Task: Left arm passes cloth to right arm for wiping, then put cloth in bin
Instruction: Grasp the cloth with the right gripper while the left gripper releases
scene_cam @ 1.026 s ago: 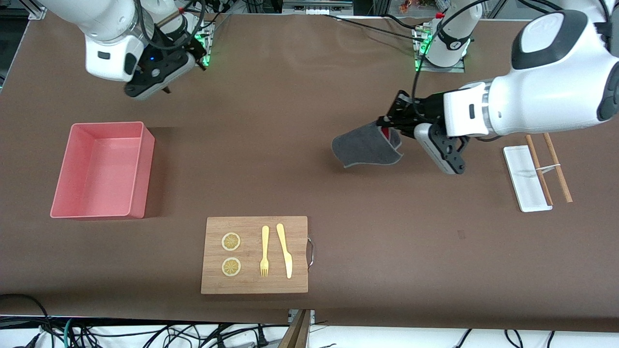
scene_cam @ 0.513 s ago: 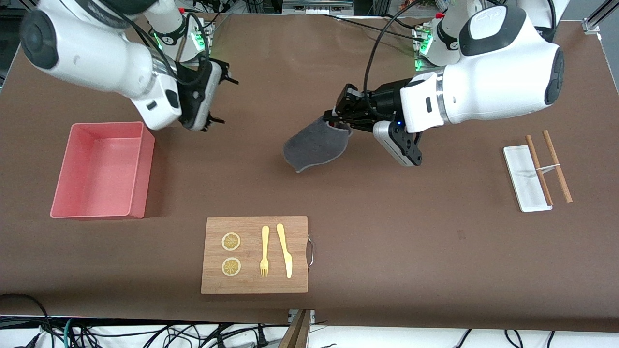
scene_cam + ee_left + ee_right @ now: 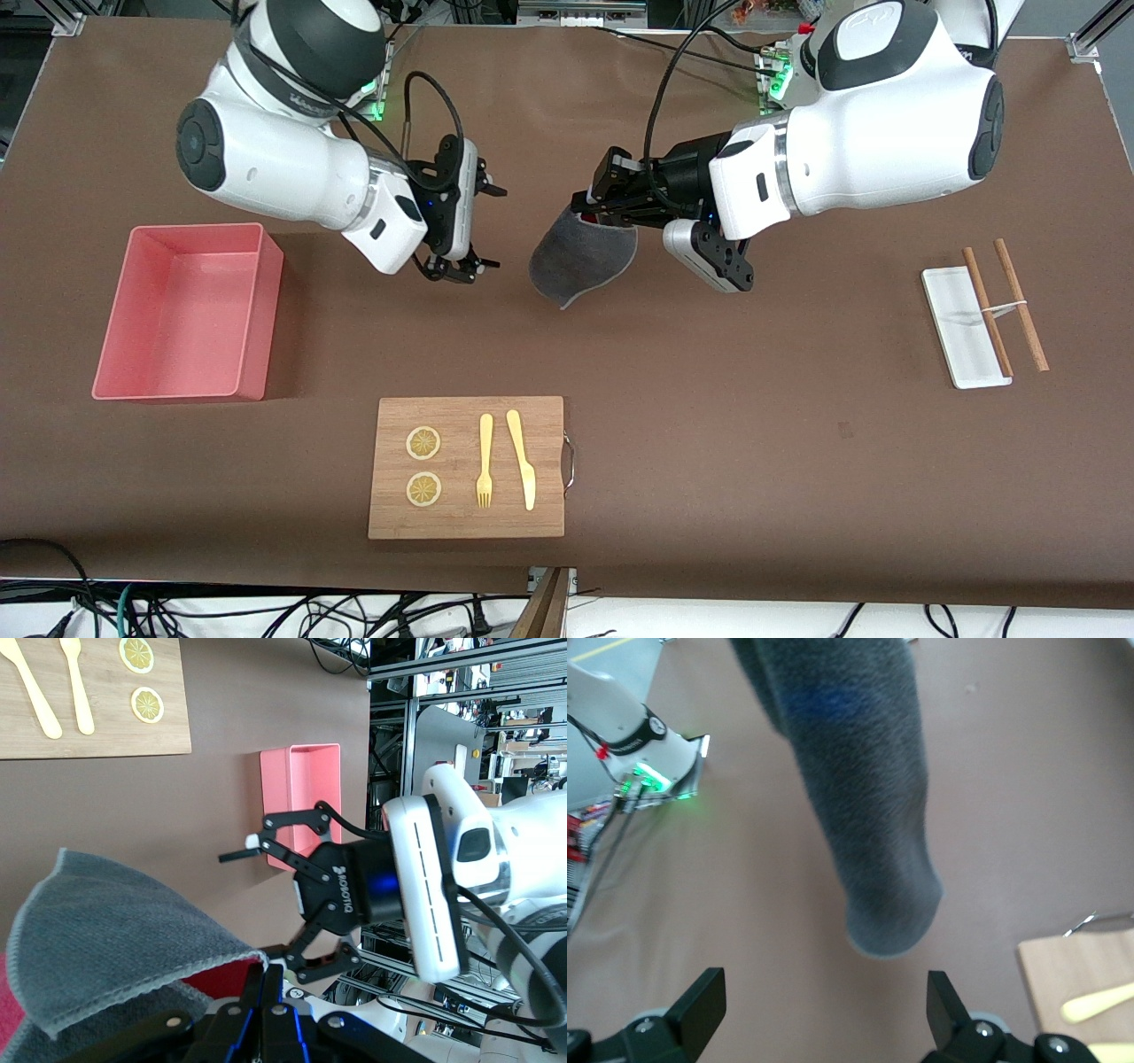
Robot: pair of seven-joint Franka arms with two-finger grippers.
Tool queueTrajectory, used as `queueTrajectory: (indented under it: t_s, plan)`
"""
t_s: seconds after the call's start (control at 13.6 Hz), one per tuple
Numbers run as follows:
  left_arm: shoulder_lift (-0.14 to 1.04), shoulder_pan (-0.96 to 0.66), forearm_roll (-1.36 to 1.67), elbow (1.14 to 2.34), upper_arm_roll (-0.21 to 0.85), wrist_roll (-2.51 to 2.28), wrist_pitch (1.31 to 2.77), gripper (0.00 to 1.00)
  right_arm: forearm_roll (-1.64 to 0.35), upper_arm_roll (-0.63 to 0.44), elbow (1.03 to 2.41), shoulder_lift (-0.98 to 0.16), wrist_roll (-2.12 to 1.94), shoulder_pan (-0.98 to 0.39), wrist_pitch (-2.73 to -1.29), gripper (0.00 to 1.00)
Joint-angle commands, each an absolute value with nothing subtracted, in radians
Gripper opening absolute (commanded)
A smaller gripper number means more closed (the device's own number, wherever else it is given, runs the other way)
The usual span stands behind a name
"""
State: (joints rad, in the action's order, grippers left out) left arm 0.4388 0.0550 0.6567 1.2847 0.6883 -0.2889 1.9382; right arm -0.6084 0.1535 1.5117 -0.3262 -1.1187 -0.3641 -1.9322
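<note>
Grey cloth [image 3: 582, 257] dangling above mid-table, pinched at its top in the closed left gripper [image 3: 592, 200], presented for handover to the wide-open right gripper [image 3: 481, 227] alongside; pink bin [image 3: 149, 383] waiting near the right arm's edge.

Two arms work the table, the left arm [image 3: 850, 133] and the right arm [image 3: 283, 159], each with one gripper: the left gripper [image 3: 589, 199] and the right gripper [image 3: 483, 226]. There is one cloth [image 3: 580, 261], one bin [image 3: 115, 337], one board [image 3: 465, 523], one tray [image 3: 952, 315] and two sticks [image 3: 1019, 292]. On the board lie two lemon slices [image 3: 423, 443], the second at 6 o'clock of the first, plus one fork [image 3: 485, 461] and one knife [image 3: 521, 456].
</note>
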Motion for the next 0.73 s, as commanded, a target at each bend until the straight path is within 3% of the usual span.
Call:
queueTrajectory:
  t_s: [0.0, 0.37, 0.44, 0.59, 0.66]
  plan:
    - [0.439, 0.055, 0.666, 1.278, 0.689, -0.298, 1.947, 0.0, -0.629, 0.153, 1.497, -0.363, -1.167, -0.4, -2.012, 1.0]
    - [0.439, 0.066, 0.663, 1.278, 0.684, -0.291, 1.947, 0.0, -0.634, 0.153, 1.494, -0.413, -1.14, -0.466, -2.128, 0.99]
    - [0.439, 0.067, 0.663, 1.278, 0.683, -0.291, 1.947, 0.0, -0.637, 0.153, 1.494, -0.413, -1.128, -0.469, -2.131, 0.81]
    - [0.439, 0.069, 0.663, 1.278, 0.68, -0.29, 1.947, 0.0, -0.637, 0.153, 1.494, -0.413, -1.118, -0.469, -2.131, 0.3]
    - [0.439, 0.071, 0.663, 1.278, 0.678, -0.29, 1.947, 0.0, -0.64, 0.153, 1.494, -0.413, -1.12, -0.466, -2.131, 0.13]
